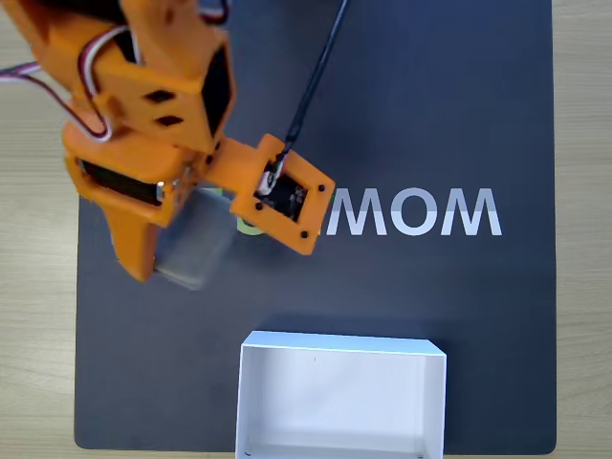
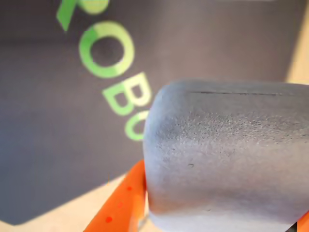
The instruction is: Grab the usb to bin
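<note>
while the orange gripper (image 1: 182,251) closes on the usb (image 1: 194,251), the grey block sits between its fingers above the left part of the dark mat (image 1: 459,105) in the fixed view, partly hidden under the arm (image 1: 143,105). one orange finger (image 1: 134,244) runs down the block's left side there. in the wrist view the usb (image 2: 227,154) fills the lower right, close to the lens, with a thin seam near its top edge and an orange finger (image 2: 120,203) pressed against its lower left side. the block is lifted clear of the mat. behind it the mat (image 2: 43,121) carries green letters (image 2: 104,50). in the fixed view a black cable (image 1: 316,76) runs up from the camera mount on the wrist, and white letters (image 1: 411,212) reading "mom" lie to the right. the bin (image 1: 339,397), a white box, stands at the mat's lower edge, well apart from the usb, below and to the right. the mat lies on a pale wood desk (image 1: 583,229).
</note>
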Tool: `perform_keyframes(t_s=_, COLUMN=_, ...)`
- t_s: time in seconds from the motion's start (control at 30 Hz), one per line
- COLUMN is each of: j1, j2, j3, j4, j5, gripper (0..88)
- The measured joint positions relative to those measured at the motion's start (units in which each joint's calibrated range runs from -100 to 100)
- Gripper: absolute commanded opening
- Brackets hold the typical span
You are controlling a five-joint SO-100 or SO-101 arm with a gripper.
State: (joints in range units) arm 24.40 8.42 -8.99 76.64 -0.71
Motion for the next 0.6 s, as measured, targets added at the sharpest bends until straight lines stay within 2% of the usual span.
perform_keyframes(t_s=0.2, j1=-12.4, j2=-20.1, j3=-0.1, j4=0.0, j5=8.5, gripper=11.2)
perform_keyframes(t_s=0.3, j1=-17.7, j2=-26.1, j3=-0.1, j4=-0.2, j5=11.1, gripper=10.9)
perform_keyframes(t_s=0.47, j1=-22.1, j2=-27.0, j3=-0.1, j4=-5.4, j5=11.7, gripper=10.7)
perform_keyframes(t_s=0.6, j1=-22.1, j2=-20.7, j3=-1.4, j4=-9.6, j5=9.1, gripper=10.7)
